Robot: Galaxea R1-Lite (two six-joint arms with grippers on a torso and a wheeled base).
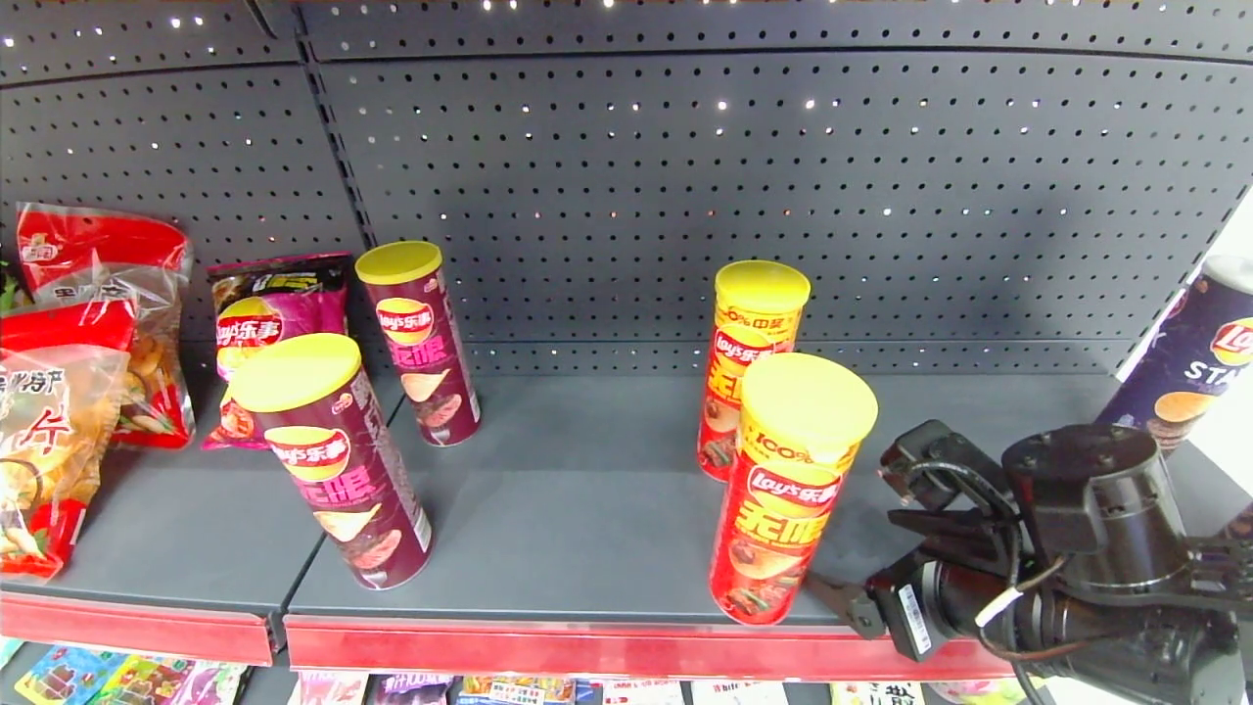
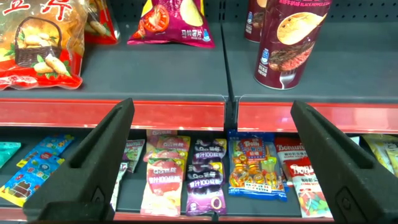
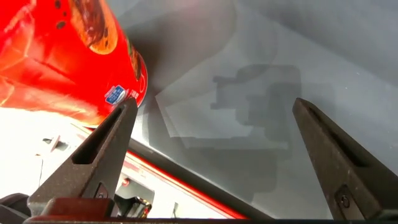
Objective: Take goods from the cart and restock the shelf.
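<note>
Right wrist view: the right gripper (image 3: 214, 106) is seen wide open just beside the red can (image 1: 793, 490), which is probably already set upright at the shelf (image 1: 587, 509) front.

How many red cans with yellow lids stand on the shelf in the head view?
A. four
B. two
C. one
B: the front red can stands near the edge of the shelf, and the back red can stands just behind it.

Matt perforated metal shelf (image 1: 587, 509) — glossy cans (image 1: 783, 499), shiny plastic bags (image 1: 93, 284)
</note>
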